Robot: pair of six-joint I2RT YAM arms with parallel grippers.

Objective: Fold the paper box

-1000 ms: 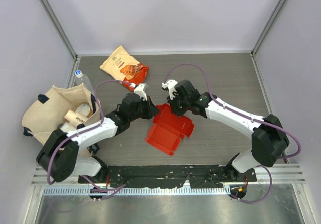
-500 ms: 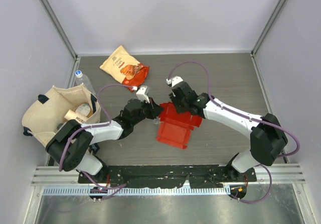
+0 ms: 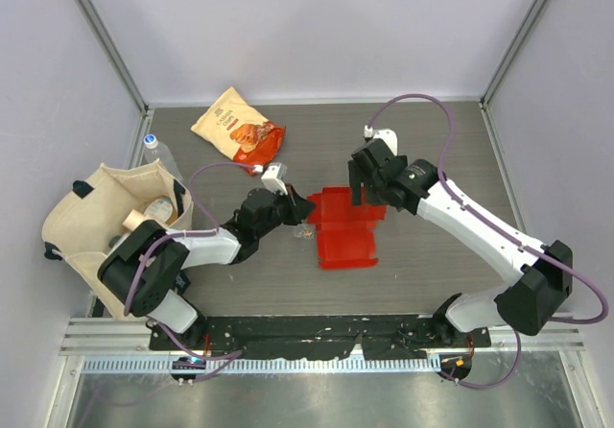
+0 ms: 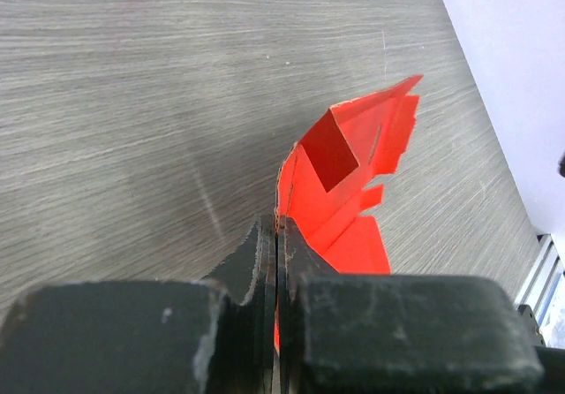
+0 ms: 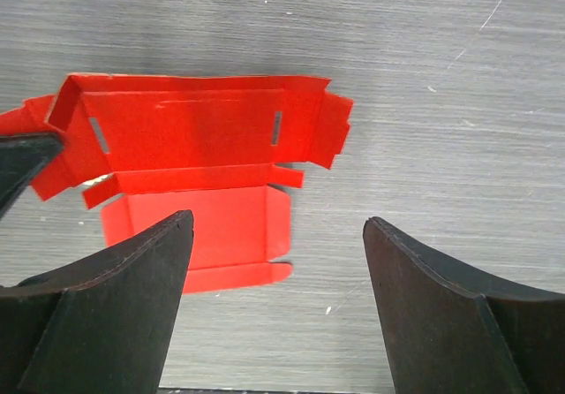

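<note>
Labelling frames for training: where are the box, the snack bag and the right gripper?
box [image 3: 347,246], top view, flat lower panel.
snack bag [image 3: 237,126], top view, middle of its front.
right gripper [image 5: 275,226], right wrist view, midway between its open fingertips.

The red paper box [image 3: 347,241] lies unfolded, flaps spread, left edge lifted.

Grey woodgrain table [image 3: 403,274] (pale lilac walls [image 3: 317,25])
</note>
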